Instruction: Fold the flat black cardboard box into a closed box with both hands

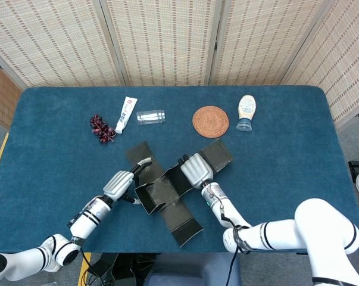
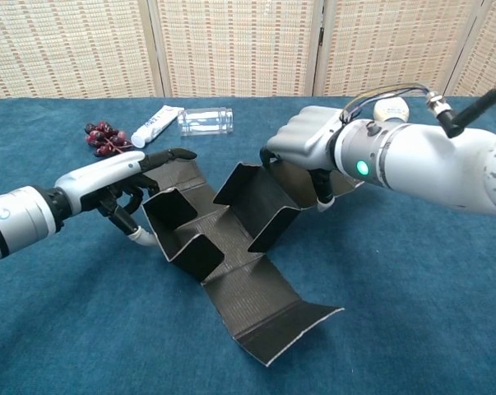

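Flat black cardboard box [image 1: 167, 193] lay between both hands, long axis diagonal. Left hand [image 1: 121, 183] gripped its near side flap; right hand [image 1: 195, 170] gripped the opposite flap.

Readable text: we are finding none that we can make out in either view.
White tube [image 1: 125, 114]: we are seeing coloured print on its face, too small and blurred to read.
Squeeze bottle [image 1: 246, 111]: we are seeing a pale label, its wording not legible.
Black cardboard box [image 1: 167, 190]: we are seeing no lettering on its panels.
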Available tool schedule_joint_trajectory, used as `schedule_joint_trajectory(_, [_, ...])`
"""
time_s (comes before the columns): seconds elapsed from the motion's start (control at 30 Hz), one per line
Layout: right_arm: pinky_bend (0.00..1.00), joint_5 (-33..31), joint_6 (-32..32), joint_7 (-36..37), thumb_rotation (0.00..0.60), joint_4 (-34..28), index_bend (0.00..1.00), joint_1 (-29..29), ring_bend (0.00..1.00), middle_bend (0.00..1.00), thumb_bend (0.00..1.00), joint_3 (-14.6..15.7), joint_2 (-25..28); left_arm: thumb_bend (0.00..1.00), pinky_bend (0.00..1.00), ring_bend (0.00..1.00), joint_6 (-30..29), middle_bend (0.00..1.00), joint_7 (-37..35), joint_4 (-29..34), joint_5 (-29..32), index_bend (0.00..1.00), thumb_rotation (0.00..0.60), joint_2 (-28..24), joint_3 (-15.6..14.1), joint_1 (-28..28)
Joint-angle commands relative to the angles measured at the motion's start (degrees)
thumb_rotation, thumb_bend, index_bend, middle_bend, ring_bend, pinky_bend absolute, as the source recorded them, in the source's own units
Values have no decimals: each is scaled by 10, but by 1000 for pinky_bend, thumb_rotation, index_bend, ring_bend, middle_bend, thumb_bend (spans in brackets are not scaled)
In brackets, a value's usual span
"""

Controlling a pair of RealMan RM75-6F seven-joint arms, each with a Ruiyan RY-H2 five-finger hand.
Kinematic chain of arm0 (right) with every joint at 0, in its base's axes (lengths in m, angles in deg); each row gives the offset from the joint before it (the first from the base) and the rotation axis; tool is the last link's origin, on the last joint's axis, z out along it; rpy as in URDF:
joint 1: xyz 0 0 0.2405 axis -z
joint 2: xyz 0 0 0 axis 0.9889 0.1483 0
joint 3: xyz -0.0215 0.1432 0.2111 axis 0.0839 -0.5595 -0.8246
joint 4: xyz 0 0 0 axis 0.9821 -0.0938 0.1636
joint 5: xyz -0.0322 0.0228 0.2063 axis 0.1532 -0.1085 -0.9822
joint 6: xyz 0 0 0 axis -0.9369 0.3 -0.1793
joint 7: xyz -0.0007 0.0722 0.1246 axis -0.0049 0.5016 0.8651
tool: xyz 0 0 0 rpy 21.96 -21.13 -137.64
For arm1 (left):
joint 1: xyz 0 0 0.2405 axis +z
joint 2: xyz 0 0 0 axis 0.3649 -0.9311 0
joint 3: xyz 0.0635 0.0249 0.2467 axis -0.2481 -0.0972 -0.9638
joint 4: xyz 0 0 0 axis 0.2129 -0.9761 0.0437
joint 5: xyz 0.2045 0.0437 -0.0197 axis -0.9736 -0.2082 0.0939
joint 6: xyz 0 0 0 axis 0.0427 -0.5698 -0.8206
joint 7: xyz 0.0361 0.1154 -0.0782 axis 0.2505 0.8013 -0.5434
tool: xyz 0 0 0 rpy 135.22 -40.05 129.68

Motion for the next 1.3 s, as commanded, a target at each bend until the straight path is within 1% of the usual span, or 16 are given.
schedule_joint_trajectory(0.03, [919,19,-4,-27,600,-9,263,-15,827,336,267,12,5,96,775,528,14,0,-21,16,6,0,600,-12,2,-4])
schedule_joint_trajectory(0.2, [919,42,0,-50,600,-16,278,-30,831,342,272,24,11,96,778,527,34,0,-53,31,10,0,600,-25,1,-9])
schedule_joint_trajectory(0.43, [919,82,23,-53,600,-14,297,-45,839,354,280,33,19,96,781,523,62,0,-89,44,5,0,600,-40,-11,-17])
schedule_joint_trajectory(0.67, [919,143,55,-28,600,-11,314,-55,845,359,286,41,36,96,781,524,74,0,-132,38,-10,0,600,-44,-18,-29])
schedule_joint_trajectory(0.87, [919,193,73,-9,600,-6,327,-59,849,369,289,48,47,96,781,532,87,0,-152,28,-17,0,600,-40,-22,-41])
schedule_joint_trajectory(1.13, [919,223,94,7,600,-4,333,-64,849,369,289,53,56,96,782,551,96,0,-189,18,-29,0,600,-38,-30,-53])
schedule_joint_trajectory(1.23, [919,242,102,19,600,1,342,-65,850,375,289,54,58,95,782,609,93,0,-200,13,-36,0,600,-37,-34,-57])
schedule_joint_trajectory(1.3, [919,249,105,25,600,5,346,-64,849,378,289,55,59,96,782,584,97,0,-210,12,-39,0,600,-38,-37,-61])
